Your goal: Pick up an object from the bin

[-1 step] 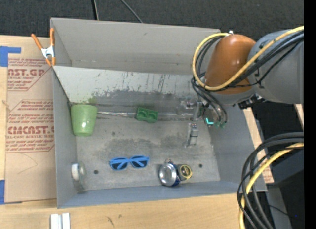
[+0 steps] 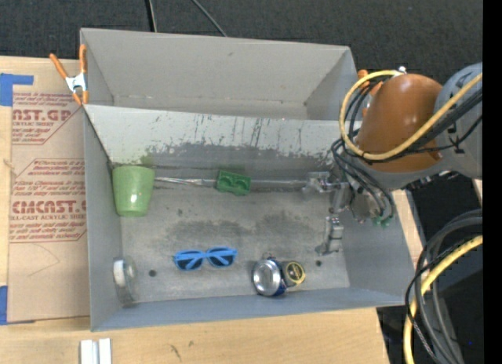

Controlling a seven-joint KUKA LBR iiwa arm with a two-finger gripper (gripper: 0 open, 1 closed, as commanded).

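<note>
Gripper [image 2: 335,237]: right part of frame, low over bare bin floor, just off the right wall; points down. Open or closed: can't tell from this angle.
Nearest obj: crushed can [image 2: 274,276], silver w/ dark-and-yellow end, lying on its side at lower centre-right, near the front wall. Sits below and left of gripper, apart from it, not touching.
Next out: blue sunglasses [image 2: 205,259], lower centre, flat on floor, left of the can w/ a small gap btwn them.
Upper centre: small green block-like item [image 2: 232,182], at the foot of the back wall; exact kind can't be made out.
Thin pale line [image 2: 184,180]: runs along foot of back wall from the cup twd the green item; can't tell if rod or mark.
Left: light green cup [image 2: 132,190], on its side against left wall, well apart from gripper.
Lower left corner: small whitish/clear thing [image 2: 121,272], too small to ID.
Bin [image 2: 235,80]: grey metal, scuffed floor, things spread out singly, no heap.
Arm: enters from right of frame; orange cover [image 2: 400,119] at wrist, upper right, w/ yellow and black cables [image 2: 369,190] looping around it and down twd gripper.
</note>
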